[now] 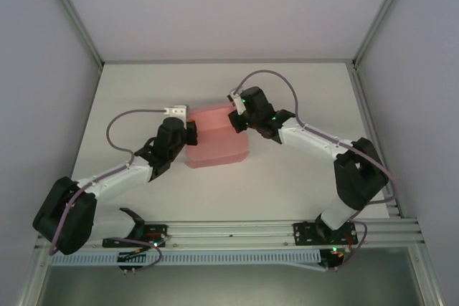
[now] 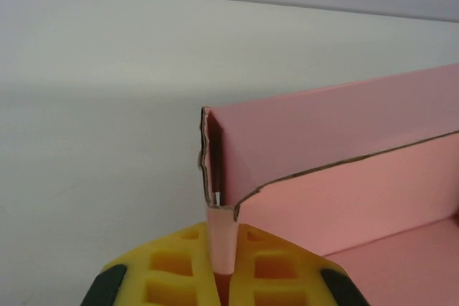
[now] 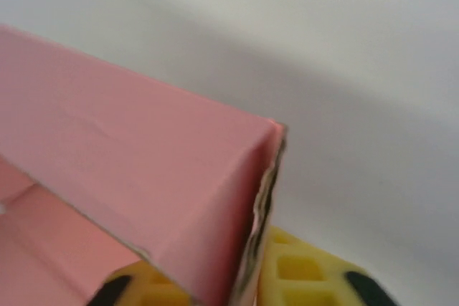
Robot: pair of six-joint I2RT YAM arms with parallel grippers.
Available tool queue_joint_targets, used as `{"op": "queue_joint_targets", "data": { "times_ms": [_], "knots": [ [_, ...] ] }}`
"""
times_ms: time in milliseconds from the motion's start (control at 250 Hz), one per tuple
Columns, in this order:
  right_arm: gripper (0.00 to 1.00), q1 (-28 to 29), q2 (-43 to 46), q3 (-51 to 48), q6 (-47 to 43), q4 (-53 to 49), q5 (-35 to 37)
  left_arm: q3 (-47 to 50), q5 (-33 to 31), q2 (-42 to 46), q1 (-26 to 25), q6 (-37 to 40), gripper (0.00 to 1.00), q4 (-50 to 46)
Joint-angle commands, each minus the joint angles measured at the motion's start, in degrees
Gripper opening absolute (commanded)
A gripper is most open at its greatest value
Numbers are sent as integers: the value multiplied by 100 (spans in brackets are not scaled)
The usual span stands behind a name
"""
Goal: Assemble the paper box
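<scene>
Yellow pads of the left claw sit right up close, pinched tight on the left end of a raised pink wall. The right claw is clamped on that wall's right end. The paper box sits mid-surface between both claws. The wall runs left to right along its far side, the tray is open, and nothing shows inside. Neither arm looks nearer.
</scene>
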State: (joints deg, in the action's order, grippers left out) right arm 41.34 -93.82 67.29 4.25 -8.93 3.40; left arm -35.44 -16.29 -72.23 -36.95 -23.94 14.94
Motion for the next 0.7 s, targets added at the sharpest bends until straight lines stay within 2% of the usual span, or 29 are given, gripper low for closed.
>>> {"op": "queue_joint_targets", "data": {
  "times_ms": [0,236,431,551,595,699],
  "knots": [
    [4,315,-309,308,247,-321,2338,-478,-438,-138,-116,-403,0,-228],
    [2,339,-823,749,689,-1135,4622,-1048,-1531,-429,-156,-1307,0,-1566],
    [4,348,-1097,806,453,-1419,5857,-1280,-1618,-665,-57,-1577,0,-2147],
    [5,350,-960,541,177,-950,5364,-1303,-1501,-731,-48,-1501,0,-2057],
    [11,405,-834,346,-15,-527,5104,-1286,-1409,-750,-49,-1448,0,-1952],
    [21,449,-444,-119,-322,418,3719,-1254,-1155,-769,-48,-1237,0,-1686]
  ]
}}
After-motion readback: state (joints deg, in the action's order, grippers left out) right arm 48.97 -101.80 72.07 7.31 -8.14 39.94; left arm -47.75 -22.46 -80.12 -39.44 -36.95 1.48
